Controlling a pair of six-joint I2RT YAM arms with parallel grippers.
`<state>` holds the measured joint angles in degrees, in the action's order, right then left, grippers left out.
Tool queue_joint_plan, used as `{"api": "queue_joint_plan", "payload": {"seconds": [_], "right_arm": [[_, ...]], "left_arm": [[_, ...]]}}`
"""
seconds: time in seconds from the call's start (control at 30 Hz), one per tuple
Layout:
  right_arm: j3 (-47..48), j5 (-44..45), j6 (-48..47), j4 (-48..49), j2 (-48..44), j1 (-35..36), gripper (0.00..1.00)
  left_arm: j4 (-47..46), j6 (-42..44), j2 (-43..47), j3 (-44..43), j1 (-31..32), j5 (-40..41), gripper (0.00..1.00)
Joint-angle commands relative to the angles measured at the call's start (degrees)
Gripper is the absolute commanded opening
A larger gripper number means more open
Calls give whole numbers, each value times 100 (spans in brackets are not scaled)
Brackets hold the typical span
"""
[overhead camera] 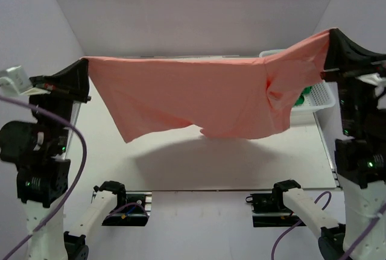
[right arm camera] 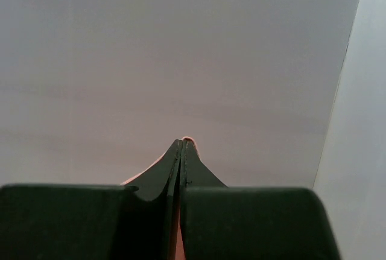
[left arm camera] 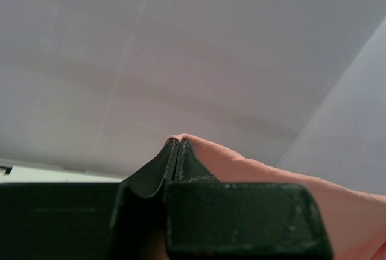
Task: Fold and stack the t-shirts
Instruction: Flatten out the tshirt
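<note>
Left gripper (left arm camera: 178, 144): fingers pressed together, pinching one corner of the salmon-pink shirt (overhead camera: 199, 97), held high above the left edge of the table (overhead camera: 211, 166). Right gripper (right arm camera: 183, 142): fingers likewise closed on the opposite corner, a sliver of pink cloth showing at the tips, held above the table's far right corner and somewhat higher than the left. Salmon-pink shirt: stretched between both grippers as a wide sheet, hanging clear above the table; top edge nearly straight, lower edge sagging and uneven, a sleeve bunched and creased toward the right end; its shadow falls on the table beneath. White lattice basket (overhead camera: 322, 98): on the table's far right corner, partly behind the shirt. Green garment (overhead camera: 303, 98): inside the basket, only small patches visible.
</note>
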<state>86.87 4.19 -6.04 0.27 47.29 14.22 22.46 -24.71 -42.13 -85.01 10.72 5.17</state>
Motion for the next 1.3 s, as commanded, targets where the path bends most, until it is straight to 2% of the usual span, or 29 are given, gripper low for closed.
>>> {"api": "queue_joint_plan", "payload": {"seconds": [0.0, 0.37, 0.57, 0.77, 0.87, 1.03, 1.17, 1.27], "right_arm": [[436, -339, -239, -1, -307, -24, 0], [1631, -1270, -90, -634, -659, -24, 0], [1544, -1359, -72, -520, -888, -24, 0], [920, -1377, 103, -283, -844, -24, 0], [402, -1368, 191, -98, -844, -16, 0], [-1116, -1473, 375, 754, -923, -24, 0], [-1680, -1307, 560, 1062, -704, -33, 0], [-1962, -1149, 719, 1211, -388, -24, 0]], "left_arm": [[57, 151, 240, -375, -26, -262, 0], [224, -33, 820, -894, -79, -921, 0], [400, -34, 935, -1017, -79, -1035, 0], [452, -157, 795, -596, -79, -983, 0], [557, -219, 610, -332, -79, -729, 0], [698, -411, 548, 370, -79, -280, 0], [839, -517, 548, 932, -79, 264, 0], [839, -517, 355, 1179, -79, 388, 0]]}}
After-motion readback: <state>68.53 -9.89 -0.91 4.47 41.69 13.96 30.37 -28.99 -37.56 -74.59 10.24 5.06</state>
